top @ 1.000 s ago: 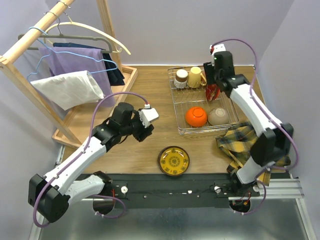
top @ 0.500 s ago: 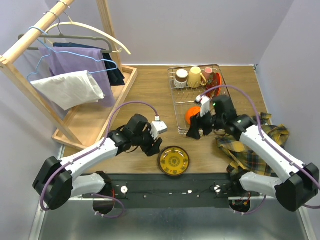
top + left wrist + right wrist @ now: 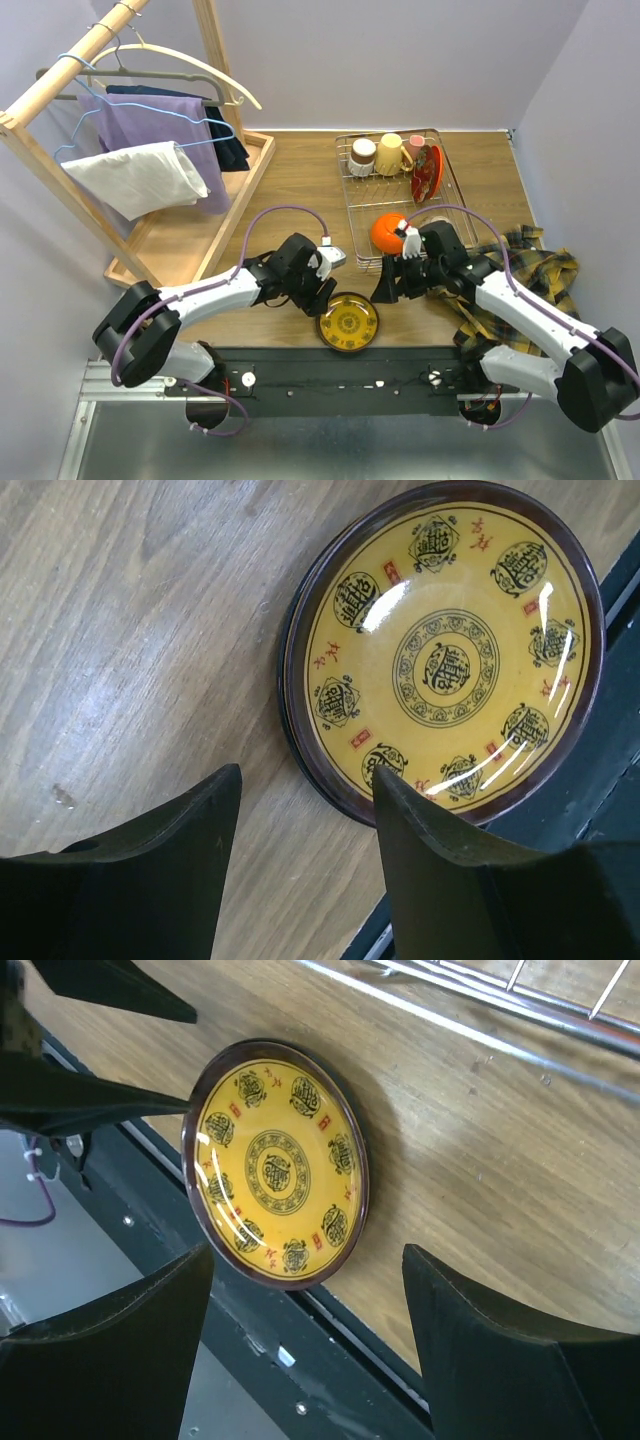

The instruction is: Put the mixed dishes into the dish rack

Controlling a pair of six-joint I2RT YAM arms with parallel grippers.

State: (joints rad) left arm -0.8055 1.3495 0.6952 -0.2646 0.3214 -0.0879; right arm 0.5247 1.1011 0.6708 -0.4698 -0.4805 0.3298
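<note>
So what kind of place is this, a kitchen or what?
Probably a robot practice setup made like a home, not a real kitchen: plain walls box in a wooden table, a wire dish rack holds mugs and bowls, and clothes hang on a wooden rack beside it.

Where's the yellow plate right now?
In the top view the yellow plate lies on the table by its near edge, just in front of the dish rack, between the left gripper and the right gripper, held by neither.
</note>
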